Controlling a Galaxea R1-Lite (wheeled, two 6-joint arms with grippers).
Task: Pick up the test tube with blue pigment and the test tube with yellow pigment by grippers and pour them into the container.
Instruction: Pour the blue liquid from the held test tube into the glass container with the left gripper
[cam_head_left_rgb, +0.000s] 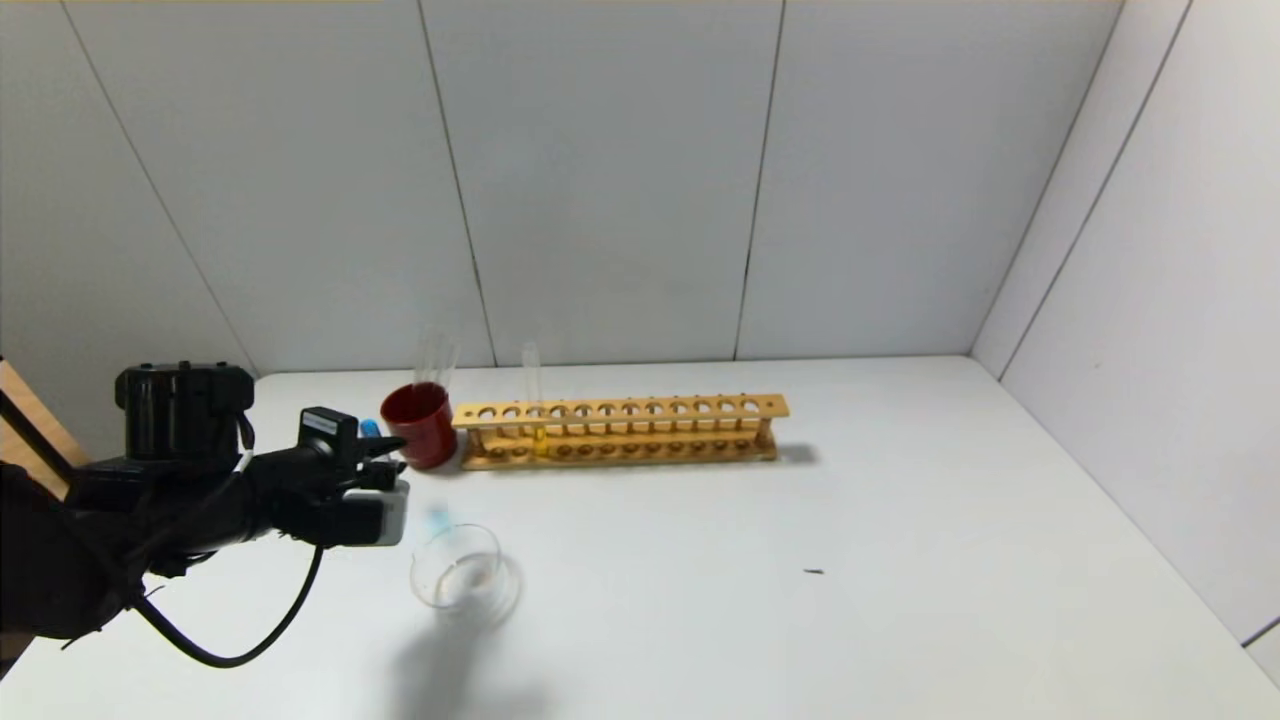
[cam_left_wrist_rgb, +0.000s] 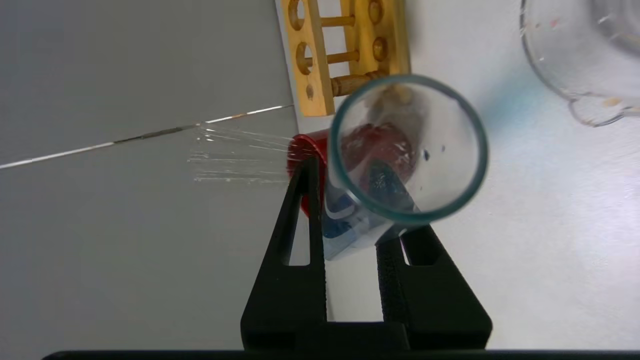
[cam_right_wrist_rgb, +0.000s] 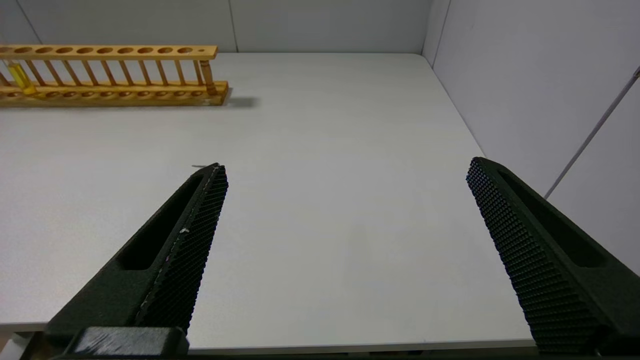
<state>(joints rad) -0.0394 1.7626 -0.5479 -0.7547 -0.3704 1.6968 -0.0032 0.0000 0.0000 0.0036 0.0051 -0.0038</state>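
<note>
My left gripper (cam_head_left_rgb: 388, 452) is shut on the test tube with blue pigment (cam_head_left_rgb: 370, 428), holding it above the table just left of the red cup. In the left wrist view the gripper (cam_left_wrist_rgb: 350, 200) holds the tube (cam_left_wrist_rgb: 345, 225) tipped over, its open mouth towards the camera and blue liquid near the fingers. The container (cam_head_left_rgb: 465, 578), a low clear beaker, stands on the table in front of and to the right of the gripper; its rim shows in the left wrist view (cam_left_wrist_rgb: 550, 85). The test tube with yellow pigment (cam_head_left_rgb: 535, 405) stands in the wooden rack and also shows in the right wrist view (cam_right_wrist_rgb: 20, 77). My right gripper (cam_right_wrist_rgb: 346, 165) is open and empty over the bare table.
A dark red cup (cam_head_left_rgb: 418, 425) holding colourless tubes stands at the left end of the long wooden rack (cam_head_left_rgb: 620, 430). A small dark speck (cam_head_left_rgb: 813, 571) lies on the table. Grey walls close in the back and the right side.
</note>
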